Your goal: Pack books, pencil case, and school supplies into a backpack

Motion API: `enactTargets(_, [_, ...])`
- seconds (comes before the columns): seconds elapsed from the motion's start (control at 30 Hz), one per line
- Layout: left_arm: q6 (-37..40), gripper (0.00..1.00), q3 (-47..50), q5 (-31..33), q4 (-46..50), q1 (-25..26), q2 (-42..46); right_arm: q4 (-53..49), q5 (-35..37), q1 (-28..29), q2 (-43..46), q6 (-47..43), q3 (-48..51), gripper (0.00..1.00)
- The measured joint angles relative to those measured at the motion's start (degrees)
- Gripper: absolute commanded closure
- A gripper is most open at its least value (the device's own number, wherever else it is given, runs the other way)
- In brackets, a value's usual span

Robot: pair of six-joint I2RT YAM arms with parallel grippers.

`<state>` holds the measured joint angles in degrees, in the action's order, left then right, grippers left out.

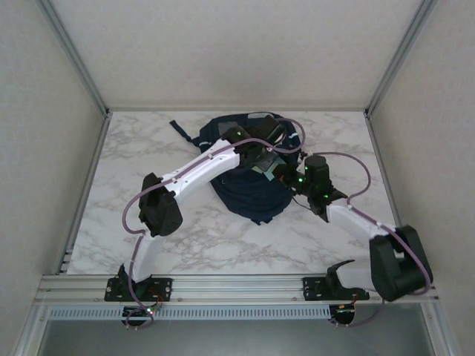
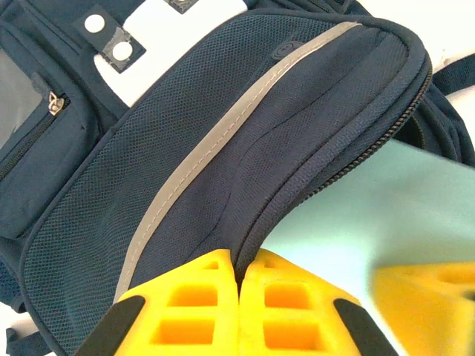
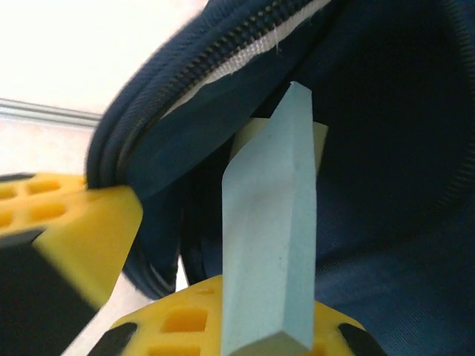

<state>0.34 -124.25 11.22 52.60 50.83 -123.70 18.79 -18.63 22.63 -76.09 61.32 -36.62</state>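
Pinching the navy backpack [image 2: 185, 148] at its zipper rim, the left gripper [image 2: 239, 271] is closed on fabric. The right wrist view adds the right gripper [image 3: 249, 330] clamping a pale blue pad [image 3: 271, 222] edge-on, its far end inside the opening. Overhead, the backpack lies on the marble worktop [image 1: 148, 148] beneath both grippers.

white marble table [image 1: 223, 241] (grey veins), pale walls [image 1: 237, 44], metal rail [image 1: 237, 285] along near edge

Navy backpack [image 1: 249, 194] unzipped, pale blue pad [image 3: 271, 222] edge-on inside opening
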Motion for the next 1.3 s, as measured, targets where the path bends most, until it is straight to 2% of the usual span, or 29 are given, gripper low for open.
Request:
enactTargets(0.2, [-2.21, 1.0, -0.26, -0.07, 0.02, -0.7, 0.0, 8.15, 2.1, 1.73, -9.81, 4.13, -4.76, 0.99])
enactTargets(0.4, [-4.35, 1.0, -0.37, -0.5, 0.0, -1.03, 0.0, 8.31, 3.28, 1.99, -16.06, 8.15, -8.72, 0.61])
enactTargets(0.47, [-4.94, 1.0, -0.37, -0.92, 0.0, -1.18, 0.0, 5.03, 4.31, 2.01, -15.91, 8.37, -9.25, 0.5])
enactTargets(0.63, [-6.01, 1.0, -0.61, -2.4, -0.04, -1.44, 0.0, -7.72, 8.24, 2.16, -10.67, 6.34, -10.56, 0.33])
enactTargets(0.77, [-6.67, 1.0, -0.81, -3.48, -0.02, -1.81, 0.0, -21.59, 13.66, 2.08, -3.41, 2.12, -12.79, 0.27])
enactTargets(0.93, [-7.5, 0.99, -0.81, -4.83, -0.04, -2.19, 0.0, -33.09, 17.75, 1.11, 3.19, -3.85, -15.04, 0.27])
enactTargets(1.0, [-8.02, 0.86, -0.81, -5.11, -0.04, -2.27, 0.0, -35.91, 18.69, 0.87, 4.59, -6.36, -15.17, 0.27])
enactTargets(1.07, [-8.63, 0.58, -0.81, -5.86, -0.04, -2.56, 0.0, -39.26, 19.08, 0.87, 5.6, -9.44, -15.19, 0.27])
enactTargets(1.13, [-10.67, 0.39, -0.48, -7.13, -0.37, -3.17, 0.07, -42.05, 19.06, 0.87, 6.19, -12.46, -15.23, 0.27])
enactTargets(1.2, [-12.63, 0.3, 2.75, -9.2, -2.69, -4.63, 1.53, -44.72, 18.8, 0.94, 6.64, -15.32, -15.28, 0.27])
enactTargets(1.3, [-16.41, 0.26, 10.86, -12.66, -6.67, -8.68, 5.44, -47.15, 17.42, 1.9, 6.78, -18.49, -15.39, 0.27])
